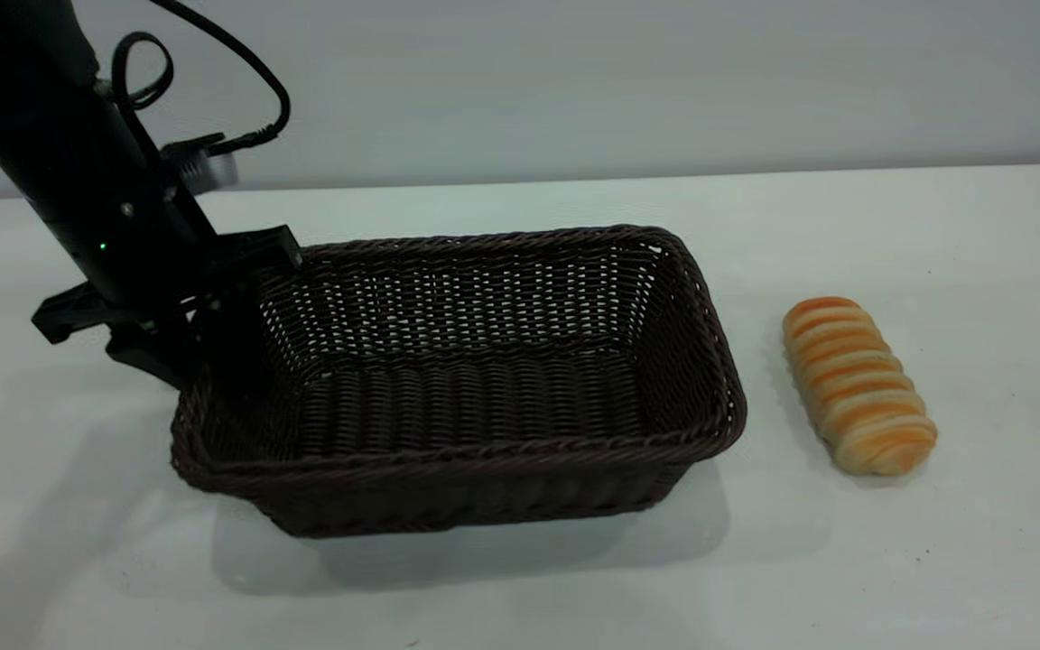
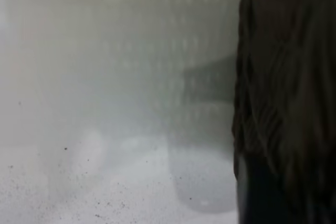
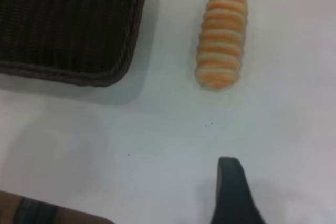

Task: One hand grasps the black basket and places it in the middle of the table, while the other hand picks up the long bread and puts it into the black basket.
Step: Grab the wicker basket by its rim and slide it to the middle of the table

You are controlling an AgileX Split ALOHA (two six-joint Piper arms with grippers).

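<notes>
The black basket [image 1: 484, 379] stands on the white table [image 1: 520, 587], left of middle in the exterior view. My left gripper [image 1: 213, 357] is shut on the basket's left end wall, one finger inside and one outside. The left wrist view shows only dark wicker [image 2: 286, 103] close up beside bare table. The long bread [image 1: 856, 384] lies on the table to the right of the basket, apart from it. My right gripper is outside the exterior view. In the right wrist view one black fingertip [image 3: 231, 187] shows, open and empty, above bare table short of the bread [image 3: 221, 40] and the basket's corner [image 3: 68, 24].
A pale wall runs behind the table's far edge [image 1: 664, 173]. A black cable [image 1: 240, 81] loops off the left arm. Bare table lies between the basket and the bread and along the front.
</notes>
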